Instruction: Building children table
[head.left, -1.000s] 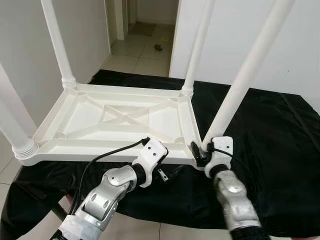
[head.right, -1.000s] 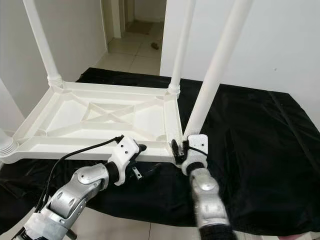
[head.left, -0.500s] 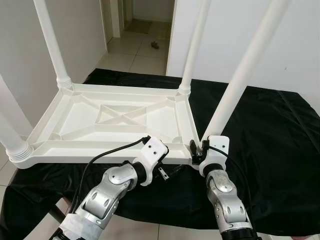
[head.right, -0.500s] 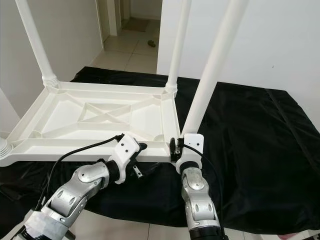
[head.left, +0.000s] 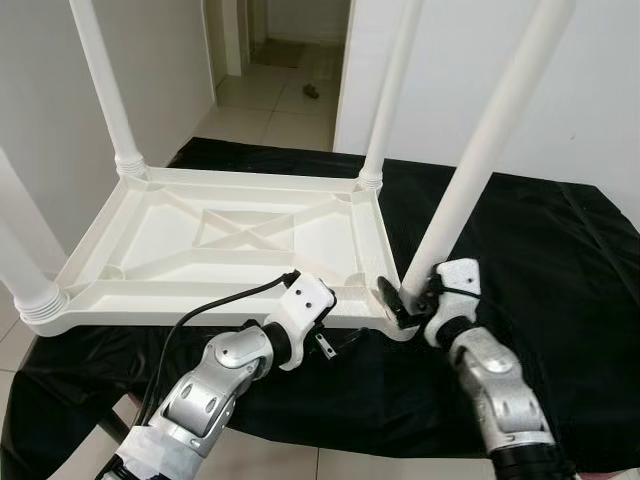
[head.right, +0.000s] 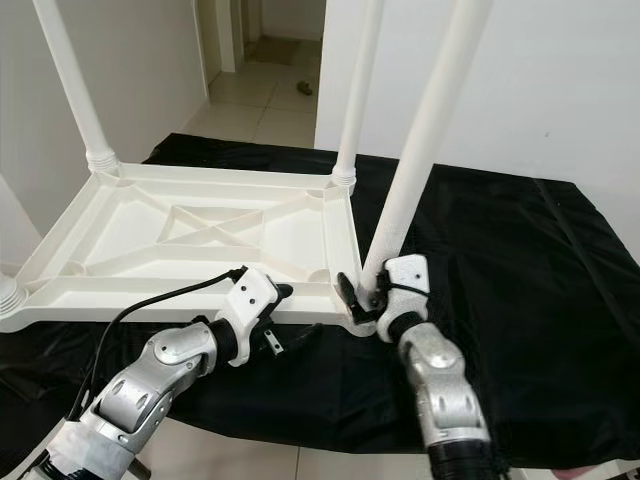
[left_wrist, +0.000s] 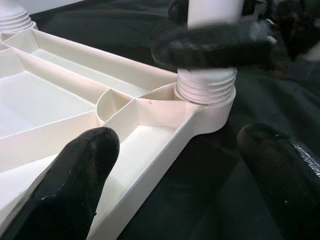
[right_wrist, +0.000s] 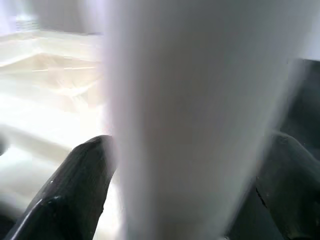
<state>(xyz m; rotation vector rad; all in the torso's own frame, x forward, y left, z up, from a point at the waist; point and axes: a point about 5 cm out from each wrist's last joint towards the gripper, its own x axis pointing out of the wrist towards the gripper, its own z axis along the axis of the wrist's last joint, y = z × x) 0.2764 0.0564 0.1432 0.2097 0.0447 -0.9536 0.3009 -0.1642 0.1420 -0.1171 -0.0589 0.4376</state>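
Observation:
A white plastic children's table (head.left: 240, 235) lies upside down on a black cloth (head.left: 560, 280), its legs pointing up. My right gripper (head.left: 405, 300) is shut on the near right leg (head.left: 480, 150) just above its threaded socket (left_wrist: 206, 90). In the right wrist view the leg (right_wrist: 200, 115) runs between the black fingers (right_wrist: 75, 190). My left gripper (head.left: 335, 340) stands open at the table's near rim (left_wrist: 165, 150), close to that corner. One of its fingers (left_wrist: 75, 185) is over the inside of the tabletop, the other over the cloth.
Three more legs stand up at the far left (head.left: 105, 90), far right (head.left: 390, 90) and near left (head.left: 25, 270) corners. White walls rise on both sides of the table. A doorway (head.left: 285, 60) opens onto a tiled hallway behind it. The cloth's front edge drops to tiled floor (head.left: 270, 460).
My right wrist and forearm have swung to the right around the base of the leg, still gripping it. The left arm has stayed in place. The camera shifted slightly.

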